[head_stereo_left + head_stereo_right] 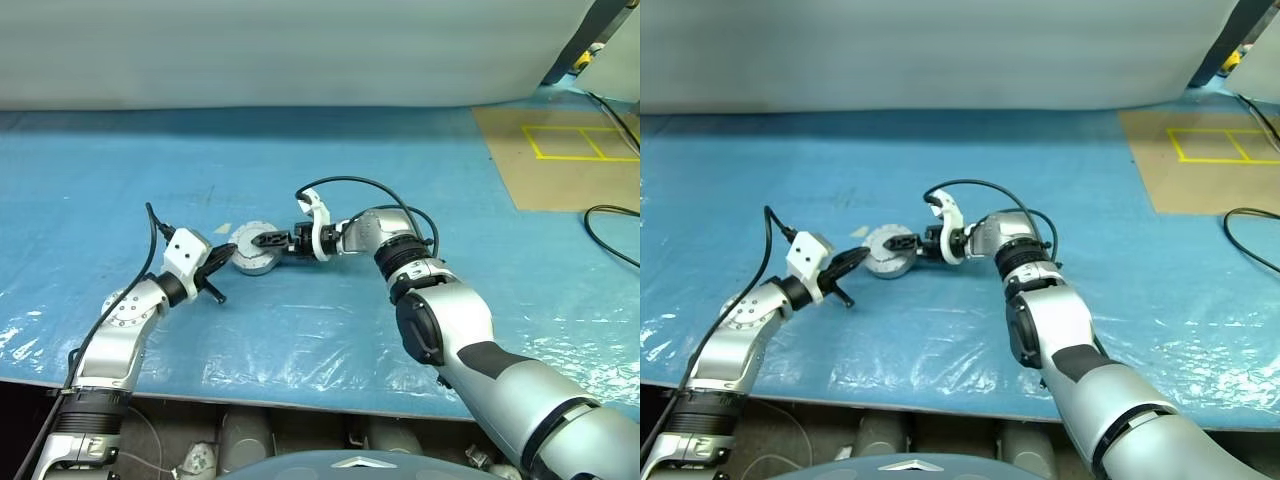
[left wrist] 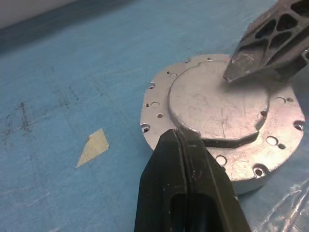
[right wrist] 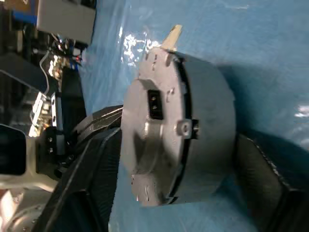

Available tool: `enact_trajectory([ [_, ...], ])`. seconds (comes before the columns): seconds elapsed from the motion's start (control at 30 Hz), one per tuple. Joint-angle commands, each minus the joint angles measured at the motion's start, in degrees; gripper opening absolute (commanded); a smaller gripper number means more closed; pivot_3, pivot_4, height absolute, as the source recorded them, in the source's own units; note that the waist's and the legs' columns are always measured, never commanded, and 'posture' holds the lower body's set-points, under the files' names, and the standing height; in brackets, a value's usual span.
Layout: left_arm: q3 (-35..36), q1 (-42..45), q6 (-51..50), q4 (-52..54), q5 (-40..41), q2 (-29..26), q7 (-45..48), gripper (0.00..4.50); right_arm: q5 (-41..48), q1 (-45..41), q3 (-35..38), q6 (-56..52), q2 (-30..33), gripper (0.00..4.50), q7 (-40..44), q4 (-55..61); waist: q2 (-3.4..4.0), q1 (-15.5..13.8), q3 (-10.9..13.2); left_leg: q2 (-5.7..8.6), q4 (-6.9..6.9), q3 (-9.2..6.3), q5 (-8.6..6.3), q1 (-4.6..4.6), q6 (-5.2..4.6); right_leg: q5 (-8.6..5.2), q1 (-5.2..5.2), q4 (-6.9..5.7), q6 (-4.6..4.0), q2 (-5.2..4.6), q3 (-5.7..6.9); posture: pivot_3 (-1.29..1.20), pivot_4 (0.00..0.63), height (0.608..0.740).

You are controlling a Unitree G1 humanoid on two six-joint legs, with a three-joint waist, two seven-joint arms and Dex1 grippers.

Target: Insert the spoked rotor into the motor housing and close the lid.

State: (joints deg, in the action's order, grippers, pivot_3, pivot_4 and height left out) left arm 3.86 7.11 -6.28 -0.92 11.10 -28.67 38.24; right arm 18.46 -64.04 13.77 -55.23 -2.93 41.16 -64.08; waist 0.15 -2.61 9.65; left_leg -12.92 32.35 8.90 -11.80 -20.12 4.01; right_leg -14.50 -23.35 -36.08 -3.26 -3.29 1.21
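- Motor housing (image 1: 254, 250) is held up off the blue sheet (image 1: 420, 160) between the two arms, lid (image 2: 217, 104) already on top — a closed silver puck, axis tilted.
- Right gripper (image 1: 268, 240) comes in level from the robot's right, jaws spread and straddling the puck: one finger over the lid face, the other under or beside the base. No firm clamp visible.
- Left gripper (image 1: 222, 258) is closed on the puck's near rim, holding it up.
- Right arm is better placed; next squeeze runs along the puck's short axis.
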Motion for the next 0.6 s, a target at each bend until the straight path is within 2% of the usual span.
enact_trajectory([
  [0.03, -1.3, -0.2, -0.3, -1.1, -1.0, -0.1, 0.3, 0.0, 3.7, -1.0, 2.5, -2.7, -2.2, 2.58, 0.1, -0.3, 0.01, 0.3, 0.0, -0.01, -0.05, 0.0, 0.0, -0.01, 0.01, 0.01, 0.0, 0.08, 0.01, 0.02, 0.01, 0.0, 0.15, 0.74],
  [0.23, -0.8, -0.1, -0.1, -1.5, -1.2, 0.1, 0.4, 0.0, 5.3, -0.6, 3.3, -5.3, -2.3, 1.11, -0.2, 0.8, 0.02, 0.2, 0.0, -0.07, -0.2, 0.0, 0.0, -0.06, 0.03, 0.02, 0.01, 0.28, 0.02, 0.13, 0.09, 0.0, 0.15, 0.74],
  [0.43, 0.6, 0.3, -0.7, -1.3, 0.3, 1.4, -0.7, 0.0, 3.8, 1.0, 0.8, -6.1, -2.7, 1.08, -0.7, 2.0, 0.02, 0.2, 0.0, -0.06, -0.21, 0.0, -0.02, -0.07, 0.08, 0.02, 0.01, 0.31, 0.02, 0.12, 0.08, 0.0, 0.15, 0.74],
  [0.6, 11.2, 2.2, -5.7, 1.0, 11.2, 7.0, -6.8, 0.0, 6.8, 1.3, 5.3, -2.7, -2.8, 1.08, -4.0, 2.7, 0.01, 0.4, 0.0, -0.12, -0.19, 0.0, -0.03, -0.07, 0.1, 0.02, -0.01, 0.28, 0.02, 0.17, 0.08, 0.0, 0.15, 0.74],
])
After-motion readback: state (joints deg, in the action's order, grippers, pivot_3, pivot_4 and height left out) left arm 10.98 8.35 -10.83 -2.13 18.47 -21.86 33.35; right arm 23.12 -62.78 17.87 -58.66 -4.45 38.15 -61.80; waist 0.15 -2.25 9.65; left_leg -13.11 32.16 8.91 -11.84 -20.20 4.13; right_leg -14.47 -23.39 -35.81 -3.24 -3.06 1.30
